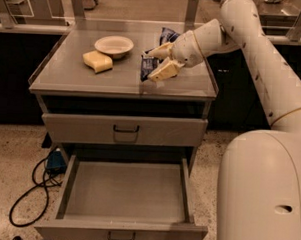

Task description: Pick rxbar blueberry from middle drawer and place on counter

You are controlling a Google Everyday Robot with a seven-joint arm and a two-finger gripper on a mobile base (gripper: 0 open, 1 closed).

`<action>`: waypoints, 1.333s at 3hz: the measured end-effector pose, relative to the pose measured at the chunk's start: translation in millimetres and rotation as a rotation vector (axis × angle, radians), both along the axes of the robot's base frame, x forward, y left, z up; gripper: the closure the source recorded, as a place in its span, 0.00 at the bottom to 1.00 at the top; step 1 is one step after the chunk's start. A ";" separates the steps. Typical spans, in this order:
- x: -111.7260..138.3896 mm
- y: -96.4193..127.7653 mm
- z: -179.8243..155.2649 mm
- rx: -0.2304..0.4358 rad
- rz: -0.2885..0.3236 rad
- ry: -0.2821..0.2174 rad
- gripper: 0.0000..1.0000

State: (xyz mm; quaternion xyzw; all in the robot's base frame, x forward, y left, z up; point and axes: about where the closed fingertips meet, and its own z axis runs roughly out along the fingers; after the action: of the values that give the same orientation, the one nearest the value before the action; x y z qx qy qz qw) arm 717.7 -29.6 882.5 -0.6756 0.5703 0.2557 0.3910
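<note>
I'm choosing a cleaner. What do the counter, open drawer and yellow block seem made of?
Counter: likely metal, matte grey with soft reflections. Open drawer: same flat grey, probably sheet metal. Yellow block: sponge foam, by its dull, rounded look. The gripper is over the counter, at the rxbar blueberry.

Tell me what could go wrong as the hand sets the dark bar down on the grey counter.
1. The hand grips the dark navy flat bar on edge, fairly near the front edge of the matte grey counter top. Released there, it may topple and slip off towards the open grey metal drawer below.
2. The wrinkly blue-and-white snack bag lies just behind the hand, so pulling back could knock it.
</note>
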 end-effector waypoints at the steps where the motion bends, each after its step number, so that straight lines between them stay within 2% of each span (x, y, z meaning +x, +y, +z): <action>1: 3.5 -0.4 -14.0 0.008 -0.005 0.030 1.00; 2: 20.7 -0.5 -33.9 -0.015 -0.011 0.057 1.00; 4: 64.3 -4.9 -30.6 -0.057 -0.078 -0.019 1.00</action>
State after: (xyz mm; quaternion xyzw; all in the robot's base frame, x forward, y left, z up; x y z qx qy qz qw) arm 781.9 -34.5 851.9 -0.6660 0.5998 0.2175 0.3865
